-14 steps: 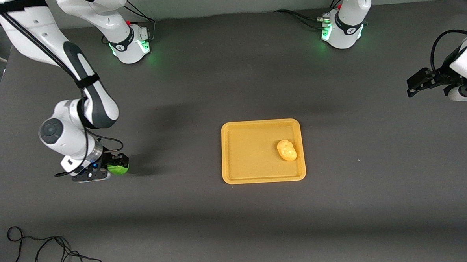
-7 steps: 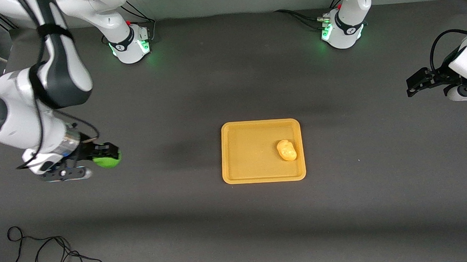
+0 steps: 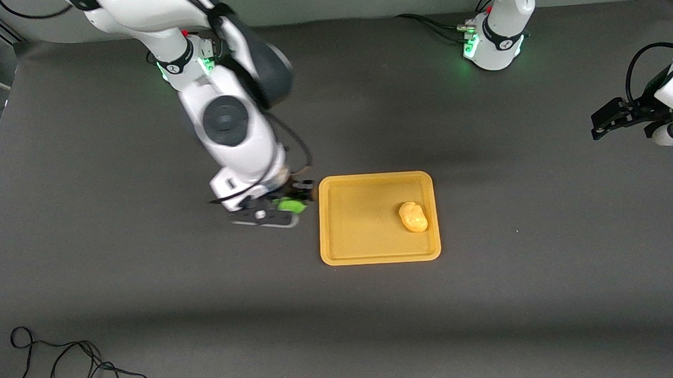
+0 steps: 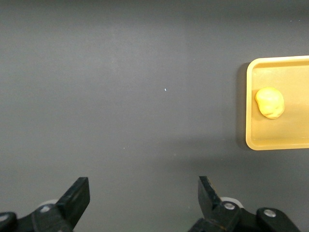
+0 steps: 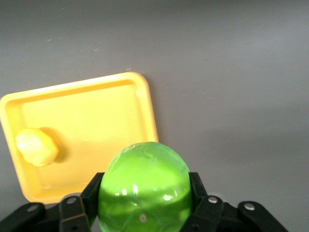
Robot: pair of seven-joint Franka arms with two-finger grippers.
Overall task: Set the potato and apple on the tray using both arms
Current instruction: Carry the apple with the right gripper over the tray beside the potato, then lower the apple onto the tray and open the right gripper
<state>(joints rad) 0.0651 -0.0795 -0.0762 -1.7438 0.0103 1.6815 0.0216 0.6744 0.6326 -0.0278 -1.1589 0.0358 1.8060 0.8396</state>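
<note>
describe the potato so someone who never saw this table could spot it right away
Find the flat orange-yellow tray in the middle of the dark table. The potato lies inside it, by the rim toward the left arm's end. It is a lumpy, glossy yellow oval, paler than the tray, unlike the round green apple.

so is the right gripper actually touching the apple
Touching. The right wrist view shows the right gripper with both fingers pressed against the apple, no gap on either flank.
</note>
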